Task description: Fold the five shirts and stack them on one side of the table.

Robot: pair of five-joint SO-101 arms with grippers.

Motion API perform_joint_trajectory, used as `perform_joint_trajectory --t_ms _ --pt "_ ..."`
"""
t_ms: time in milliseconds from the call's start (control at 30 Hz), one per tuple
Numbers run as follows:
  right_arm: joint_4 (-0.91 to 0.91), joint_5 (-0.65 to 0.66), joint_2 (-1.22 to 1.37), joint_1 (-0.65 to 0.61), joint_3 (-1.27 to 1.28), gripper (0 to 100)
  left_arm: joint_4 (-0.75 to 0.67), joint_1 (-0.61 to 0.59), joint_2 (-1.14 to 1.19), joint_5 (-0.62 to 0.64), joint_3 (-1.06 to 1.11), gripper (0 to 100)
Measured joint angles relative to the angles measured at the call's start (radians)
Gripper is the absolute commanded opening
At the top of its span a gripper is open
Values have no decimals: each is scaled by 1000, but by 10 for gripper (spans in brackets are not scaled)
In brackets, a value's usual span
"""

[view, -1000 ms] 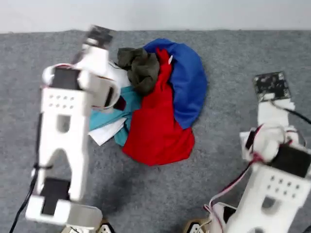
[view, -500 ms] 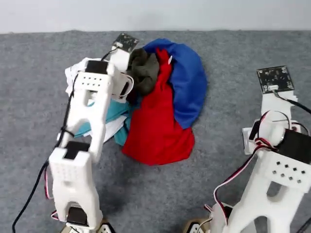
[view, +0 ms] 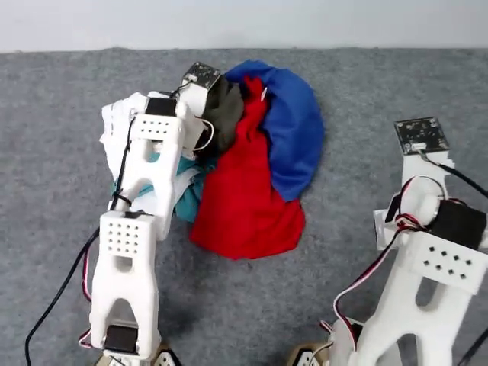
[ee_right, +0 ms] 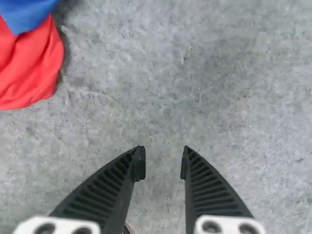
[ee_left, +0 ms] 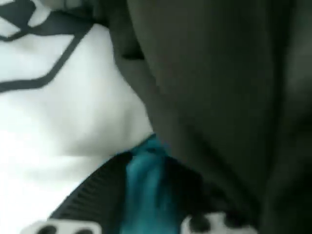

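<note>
The shirts lie in one heap at the back middle of the table. A blue shirt [view: 293, 130] lies under a red shirt [view: 244, 202], with a dark olive shirt [view: 229, 107], a white shirt [view: 122, 122] and a teal shirt [view: 187, 198] beside them. My left arm [view: 152, 152] stretches over the heap's left side. Its nearly closed gripper [ee_left: 151, 165] is pressed down into the cloth, with teal fabric [ee_left: 144, 195] between the fingers, olive cloth [ee_left: 219, 97] on one side and white cloth [ee_left: 63, 107] on the other. My right gripper [ee_right: 162, 163] hangs open and holds nothing above bare carpet, off the heap's right side.
Grey carpet [view: 366, 91] covers the table, bare at the front, the left and the right of the heap. A pale wall runs along the far edge. The red shirt's hem [ee_right: 27, 73] lies a short way from my right gripper.
My left arm came down at the heap's left side and a little inward, so its gripper now sits in the cloth by the olive shirt. The right arm shifted only slightly.
</note>
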Motion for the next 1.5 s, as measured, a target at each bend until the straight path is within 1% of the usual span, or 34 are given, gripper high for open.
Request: perform_joint_trajectory --t_ms 133,200,300,533,633,800,900,1000,1133,1233,1333,1400,1500 --pt "-18 0 0 0 25 137 183 -78 3 -2 -175 12" --pt "-25 0 0 0 25 137 209 -144 -15 -3 -219 12" --pt "-25 0 0 0 25 137 224 -258 -80 -3 -221 12" --pt "-25 0 0 0 25 137 226 -522 -353 -5 -64 12" --pt "-25 0 0 0 25 137 226 -603 -512 -5 35 12" --pt "-25 0 0 0 25 137 226 -666 -807 -5 206 12" --pt "-25 0 0 0 25 137 222 -672 -970 -6 307 12" --pt "-25 0 0 0 25 137 186 -678 -1079 -9 404 12" --pt "-25 0 0 0 25 137 95 -753 -1131 -9 489 12" --pt "-25 0 0 0 25 137 52 -856 -1132 -3 502 12" --pt "-25 0 0 0 25 137 31 -954 -1132 51 502 13" --pt "-25 0 0 0 25 137 31 -980 -1132 69 505 13" --pt "-25 0 0 0 25 137 31 -973 -1132 78 508 15"
